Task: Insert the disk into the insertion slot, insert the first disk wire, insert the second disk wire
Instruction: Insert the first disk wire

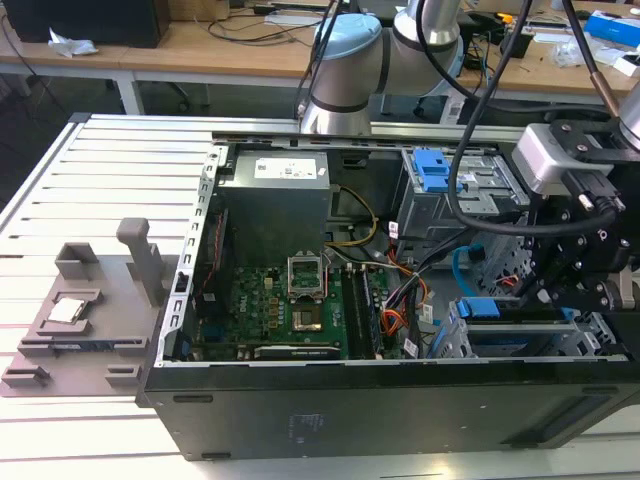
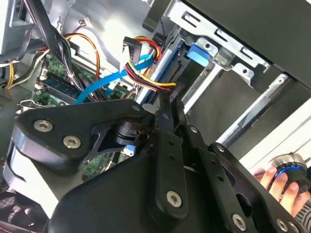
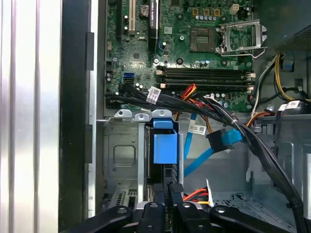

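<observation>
Disk [image 3: 164, 148] is seated in insertion slot [image 3: 121, 158], at a corner of the case [image 3: 75, 97]. Gripper [image 3: 171, 191] fingers are pressed together, apparently pinching the first disk wire [image 2: 148, 77] plug, held at the disk's end for mating.

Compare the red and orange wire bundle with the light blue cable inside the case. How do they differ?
The first disk wire is a bundle of separate red, orange, yellow and black strands; the second disk wire is one flat light blue ribbon. The first disk wire's end sits pinched in the gripper; the second disk wire runs ungripped beside it. Both are thin and flexible.
</observation>
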Available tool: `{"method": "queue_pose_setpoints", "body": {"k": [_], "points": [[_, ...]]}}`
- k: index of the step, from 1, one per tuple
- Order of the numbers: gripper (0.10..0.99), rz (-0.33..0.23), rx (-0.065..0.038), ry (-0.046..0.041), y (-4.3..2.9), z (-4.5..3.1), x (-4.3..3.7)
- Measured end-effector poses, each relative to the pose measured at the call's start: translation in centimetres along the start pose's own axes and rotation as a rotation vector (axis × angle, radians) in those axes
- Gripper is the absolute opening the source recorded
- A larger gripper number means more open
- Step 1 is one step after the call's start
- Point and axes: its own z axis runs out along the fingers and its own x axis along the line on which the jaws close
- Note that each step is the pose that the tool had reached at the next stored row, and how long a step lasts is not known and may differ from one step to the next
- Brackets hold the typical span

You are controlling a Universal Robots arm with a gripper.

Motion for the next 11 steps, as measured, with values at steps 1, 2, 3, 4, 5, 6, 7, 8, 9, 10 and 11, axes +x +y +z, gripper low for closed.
{"method": "queue_pose_setpoints", "body": {"k": [1, 2, 3, 4, 5, 6, 7, 8, 9, 10, 11], "points": [[0.165, 0.000, -0.001, 0.0000, -0.14, 0.10, -0.18], [0.165, 0.000, -0.002, -0.0001, -0.21, 0.16, -0.32], [0.165, 0.000, -0.003, -0.0001, -0.26, 0.20, -0.43], [0.165, 0.000, -0.003, 0.0000, -0.34, 0.23, -0.55], [0.165, 0.000, -0.004, -0.0001, -0.41, 0.25, -0.58], [0.165, 0.000, -0.004, 0.0000, -0.47, 0.26, -0.59], [0.165, 0.000, -0.004, 0.0000, -0.50, 0.26, -0.59], [0.165, 0.000, -0.004, 0.0001, -0.50, 0.26, -0.59], [0.165, 0.000, -0.004, 0.0017, -0.51, 0.26, -0.54], [0.165, 0.000, -0.004, 0.0018, -0.51, 0.26, -0.48], [0.165, 0.000, -0.004, 0.0017, -0.51, 0.27, -0.48]]}}
